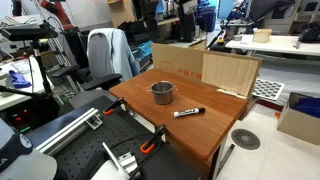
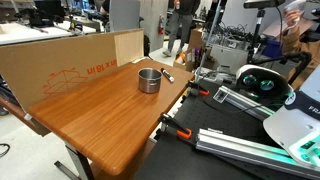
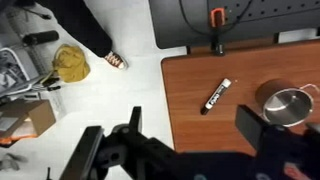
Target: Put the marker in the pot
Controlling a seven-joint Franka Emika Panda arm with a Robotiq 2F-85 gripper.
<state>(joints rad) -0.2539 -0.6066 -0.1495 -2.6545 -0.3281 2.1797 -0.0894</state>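
Hovering over the table edge, my pincer is spread apart, empty. The marker lies flat centre-right in the wrist view, near the pot, not touching. Step: approach. Next, likely: descend, straddle marker, close.

Wooden table mid-frame in both exterior views. Cardboard panels upright along far edge, 12 o'clock. Orange clamp on table edge, 7 o'clock. Jacket-draped chair at 10 o'clock. Round floor grate at 4 o'clock; cardboard box at 3 o'clock. Yellow cloth on floor, 9 o'clock in wrist view.
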